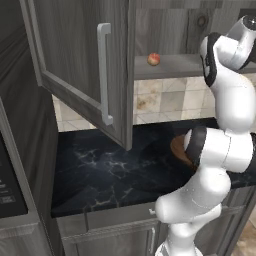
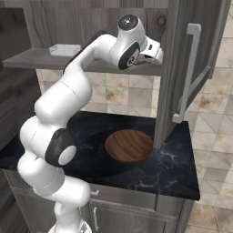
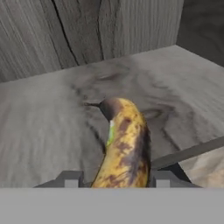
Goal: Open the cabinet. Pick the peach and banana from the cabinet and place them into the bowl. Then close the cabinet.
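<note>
So the cabinet [image 1: 80, 55] is open, both doors swung out: in the left base view the left door hangs out over the table [image 1: 105, 170] with its long silver handle [image 1: 104, 75] facing us, and just past its edge the peach [image 1: 153, 59] sits on the cabinet shelf [image 1: 170, 65], on its own and well clear of the arm. Further right in that view the white arm [image 1: 220, 150] climbs up from the bottom and bends in toward the shelf, and a sliver of the brown bowl [image 1: 178, 148] peeks out from behind the arm's elbow, down on the dark marble top. From the right base view you get the bowl properly: it's sitting on the table roughly below the shelf and looks empty, with the right-hand door [image 2: 191, 68] standing open just beside it. On the left end of the shelf there's some pale flat thing [image 2: 64, 49], can't really tell what it is. The wrist reaches onto the shelf near the right end. The hand view is the good one: the banana [image 3: 124, 146], yellow with lots of brown spotting and a dark tip, lies on the grey wood shelf and runs right down between the two finger tips of the hand [image 3: 114, 180], one pad [image 3: 70, 179] on each side of it. They look snug against the fruit, but honestly I can't tell if it's actually clamped or just straddling it.
</note>
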Tool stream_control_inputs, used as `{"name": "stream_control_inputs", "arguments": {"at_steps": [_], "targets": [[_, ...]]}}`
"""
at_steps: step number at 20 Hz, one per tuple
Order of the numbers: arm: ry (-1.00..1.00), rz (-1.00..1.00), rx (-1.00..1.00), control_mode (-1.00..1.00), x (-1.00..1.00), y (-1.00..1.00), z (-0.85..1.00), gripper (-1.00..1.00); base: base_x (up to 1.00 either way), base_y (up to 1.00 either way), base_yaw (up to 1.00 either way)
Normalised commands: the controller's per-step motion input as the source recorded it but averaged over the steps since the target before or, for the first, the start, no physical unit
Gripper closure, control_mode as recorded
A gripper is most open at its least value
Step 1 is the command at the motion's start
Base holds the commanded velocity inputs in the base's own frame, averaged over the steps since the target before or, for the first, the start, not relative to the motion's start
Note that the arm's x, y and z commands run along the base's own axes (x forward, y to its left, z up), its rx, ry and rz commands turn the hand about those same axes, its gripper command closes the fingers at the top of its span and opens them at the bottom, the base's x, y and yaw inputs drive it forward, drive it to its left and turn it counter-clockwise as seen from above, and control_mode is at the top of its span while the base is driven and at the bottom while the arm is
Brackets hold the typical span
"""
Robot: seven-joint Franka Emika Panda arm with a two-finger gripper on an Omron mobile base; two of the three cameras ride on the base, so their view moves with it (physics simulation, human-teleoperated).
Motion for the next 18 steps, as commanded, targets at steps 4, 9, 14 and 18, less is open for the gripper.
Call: {"name": "stream_control_inputs", "arguments": {"at_steps": [4,9,14,18], "targets": [[0.00,0.01,-0.16,-1.00,-1.00,0.81,-0.07,1.00,0.00,0.00,0.00],[0.00,0.00,-0.14,-1.00,-1.00,0.85,-0.04,1.00,0.00,0.00,0.00],[0.01,0.00,-0.04,-1.00,-1.00,0.63,-0.01,1.00,0.00,0.00,0.00],[0.03,0.04,-0.02,-1.00,-0.36,0.04,-0.06,1.00,0.00,0.00,0.00]]}}
